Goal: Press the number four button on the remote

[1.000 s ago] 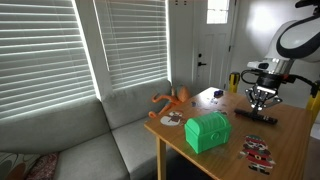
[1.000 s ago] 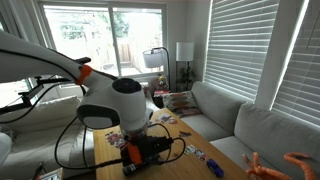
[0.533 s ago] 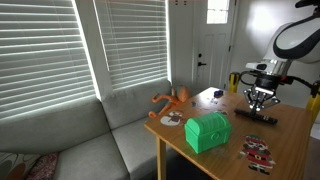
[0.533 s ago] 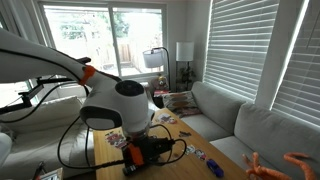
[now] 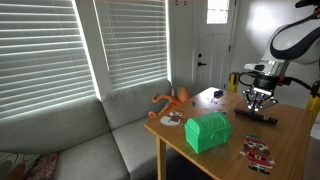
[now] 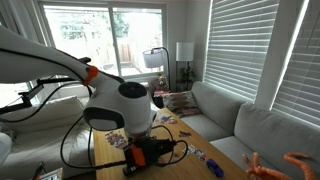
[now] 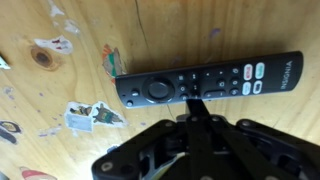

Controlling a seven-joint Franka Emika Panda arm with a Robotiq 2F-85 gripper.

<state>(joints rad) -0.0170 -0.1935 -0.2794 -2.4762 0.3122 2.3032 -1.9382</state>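
- Gripper (image 7: 197, 107) comes into my wrist view from the bottom edge, its two fingers drawn together into one narrow black tip with no gap that I can see between them
- That tip overlaps the near long edge of the remote (image 7: 210, 80), about halfway along its length, by the rows of small buttons; I cannot read any numbers on them from here, nor tell how hard the tip bears down
- Remote lies flat on the wooden table (image 7: 255, 25), running across my wrist view with a slight tilt; its round control ring (image 7: 157, 88) is towards the left end, and the coloured buttons and printed end are at the right
- Paper stickers (image 7: 82, 117) are scattered on the wood left of the remote
- From an exterior view I see the gripper (image 5: 262, 99) pointing straight down over the remote (image 5: 256, 116), which lies near the far side of the table (image 5: 290, 135)
- A green chest (image 5: 208, 131) stands well apart from the remote, nearer the table's front corner
- A flat red-and-white item (image 5: 256, 151) lies beside the chest, on the near edge
- An orange toy (image 5: 172, 99) sits at the table's edge next to the grey sofa (image 5: 100, 135)
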